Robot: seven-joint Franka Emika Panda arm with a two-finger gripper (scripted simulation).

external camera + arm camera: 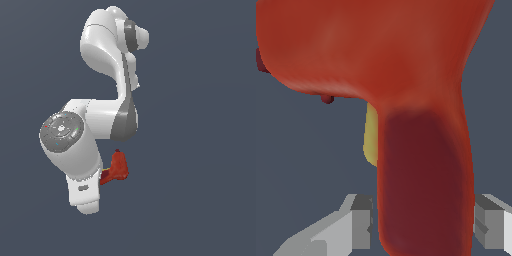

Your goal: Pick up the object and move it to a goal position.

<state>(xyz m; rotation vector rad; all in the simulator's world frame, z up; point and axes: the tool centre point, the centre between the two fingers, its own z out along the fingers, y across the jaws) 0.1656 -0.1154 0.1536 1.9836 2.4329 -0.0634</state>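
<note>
The object (381,55) is a red-orange L-shaped drill-like item with a yellowish patch (371,140) beside its darker handle, and it fills most of the wrist view. My gripper (425,227) is open around the handle. One grey finger (358,225) is on one side and the other finger (491,225) is on the opposite side. In the exterior view the object (119,167) is small and sits against the lower end of the white arm (75,150), its dark tip pointing up. The arm hides the fingers there.
Plain dark blue-grey surroundings lie all around in both views. The arm's upper links (107,40) fold over above the object. No goal marker shows.
</note>
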